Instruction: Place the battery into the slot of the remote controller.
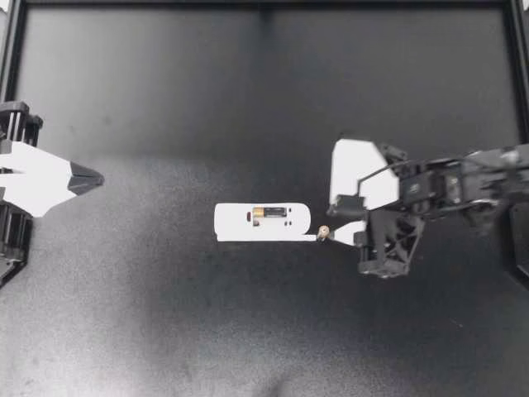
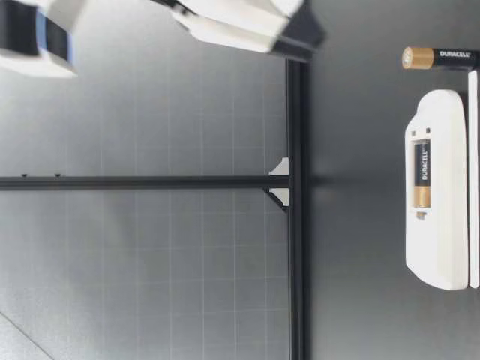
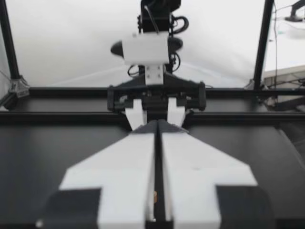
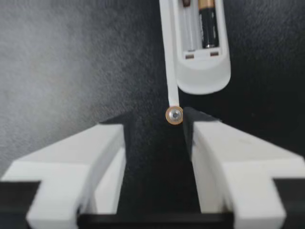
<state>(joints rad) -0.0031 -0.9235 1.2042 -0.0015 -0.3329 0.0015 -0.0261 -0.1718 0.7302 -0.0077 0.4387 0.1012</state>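
One wide black table (image 1: 165,331) carries it all, and near its middle the remote controller (image 1: 240,223) lies on its face with the battery compartment (image 4: 189,33) uncovered. Half done is my judgement. Of the two bays, the one farther from the thin white strip (image 4: 167,57) along the remote's side holds a seated battery (image 1: 270,212). The bay next to the strip shows bare, its contact visible. My right gripper (image 1: 340,217) hangs just off the remote's rounded end with its fingers spread wide, clamped on nothing. My left gripper (image 1: 91,178) sits well apart at the table's edge, fingers pressed together and empty. Smallest of all, the loose battery (image 1: 324,232) stands upright on the table at the strip's end, between my right fingers and close against one of them. What is left, as I see it: grasp it, tip it flat, and press it into the bare bay.
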